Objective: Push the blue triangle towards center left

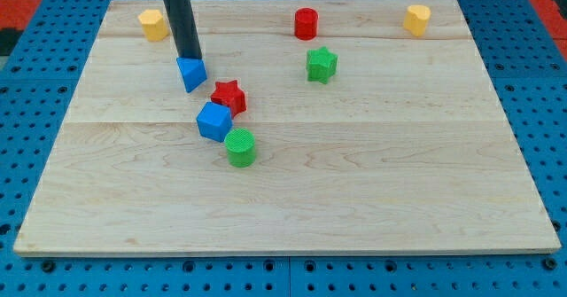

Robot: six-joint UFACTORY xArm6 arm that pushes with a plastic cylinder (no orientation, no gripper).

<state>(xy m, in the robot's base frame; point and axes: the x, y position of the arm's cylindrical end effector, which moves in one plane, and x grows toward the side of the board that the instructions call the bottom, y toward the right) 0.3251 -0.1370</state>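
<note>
Surface: the bench (354, 191) is a pale wooden board of glued planks, its seams running left to right. It rests on a blue perforated base (549, 111) with rows of round holes; a red area shows at the far left and far right corners. No brand, label or writing can be read anywhere.

End effector: a plain dark rod with no jaws, so there is nothing to open, close or grip. My tip (189, 58) is down at the far edge of the blue triangle (191, 73), apparently touching it.

Task item: the blue triangle lies in the far left part of the board. The red star (229, 96) sits just to its near right, and the blue cube (213, 121) touches the star's near side. A green cylinder (240, 147) stands just beside the cube.

Other items: a yellow block (153, 24) far left, a red cylinder (306, 23) far centre, a second yellow block (417, 19) far right, and a green star (322, 65) near the red cylinder.
</note>
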